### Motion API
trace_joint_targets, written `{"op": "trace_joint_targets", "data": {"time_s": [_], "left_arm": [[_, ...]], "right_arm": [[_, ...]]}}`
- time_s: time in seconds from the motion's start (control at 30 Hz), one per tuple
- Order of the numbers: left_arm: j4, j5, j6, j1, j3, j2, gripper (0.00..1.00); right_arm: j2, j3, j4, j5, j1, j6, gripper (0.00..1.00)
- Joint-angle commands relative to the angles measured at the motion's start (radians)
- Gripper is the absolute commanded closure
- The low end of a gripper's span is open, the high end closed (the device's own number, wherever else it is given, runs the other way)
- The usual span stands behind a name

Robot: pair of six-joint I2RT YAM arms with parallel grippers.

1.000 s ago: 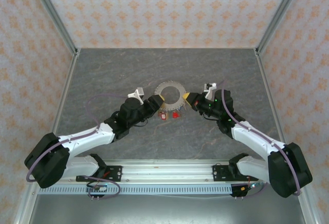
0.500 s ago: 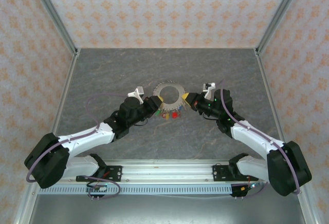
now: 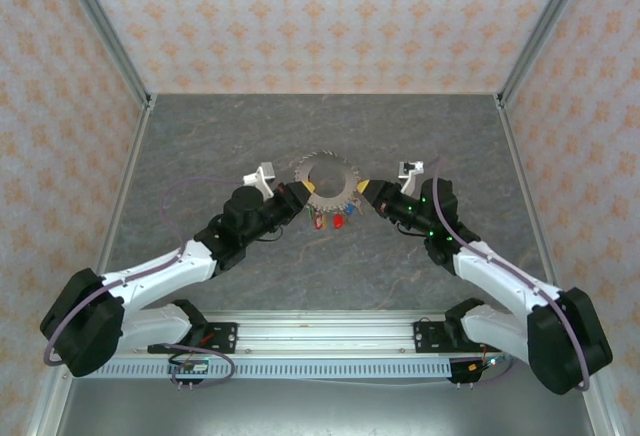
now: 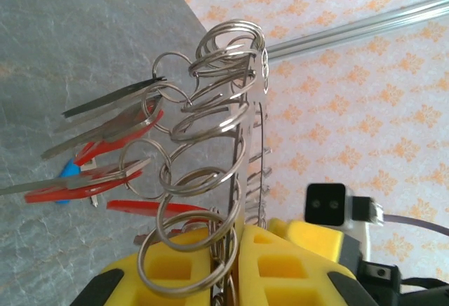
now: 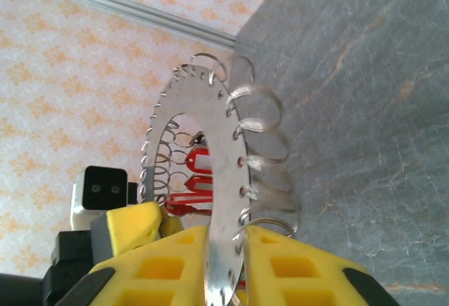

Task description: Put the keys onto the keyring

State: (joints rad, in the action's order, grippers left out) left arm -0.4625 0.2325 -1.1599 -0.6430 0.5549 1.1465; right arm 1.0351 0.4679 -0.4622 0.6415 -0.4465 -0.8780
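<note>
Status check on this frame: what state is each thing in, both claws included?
keyring: held up by its rim between the two claws.
keys: on small split rings, hanging from the keyring, red and blue tags showing.
left claw: closed on the keyring's rim.
right claw: closed on the opposite rim.

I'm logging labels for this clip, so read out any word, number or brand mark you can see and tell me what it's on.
None can be read.
The keyring is bare metal, the red key tags show no print, and the wallpaper carries only an orange ornament.
</note>
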Motion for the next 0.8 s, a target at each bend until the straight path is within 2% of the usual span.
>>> {"op": "trace_joint_targets", "data": {"time_s": [0.0, 0.17, 0.3, 0.5, 0.77], "left_arm": [[-0.053, 0.052, 0.070, 0.032, 0.033, -0.058, 1.00], [-0.051, 0.164, 0.137, 0.098, 0.037, -0.101, 1.00], [-0.038, 0.234, 0.198, 0.133, 0.059, -0.134, 1.00], [0.043, 0.300, 0.313, 0.146, 0.116, -0.183, 1.00], [0.065, 0.368, 0.349, 0.175, 0.149, -0.190, 1.00]], "right_arm": [[-0.083, -0.020, 0.001, -0.096, -0.005, 0.139, 0.76], [-0.188, -0.064, -0.001, -0.157, -0.006, 0.327, 0.74], [-0.265, -0.072, -0.006, -0.126, -0.034, 0.580, 0.74], [-0.334, -0.076, 0.013, -0.161, -0.164, 0.960, 0.79], [-0.331, -0.110, -0.064, -0.302, -0.335, 1.224, 0.86]]}}
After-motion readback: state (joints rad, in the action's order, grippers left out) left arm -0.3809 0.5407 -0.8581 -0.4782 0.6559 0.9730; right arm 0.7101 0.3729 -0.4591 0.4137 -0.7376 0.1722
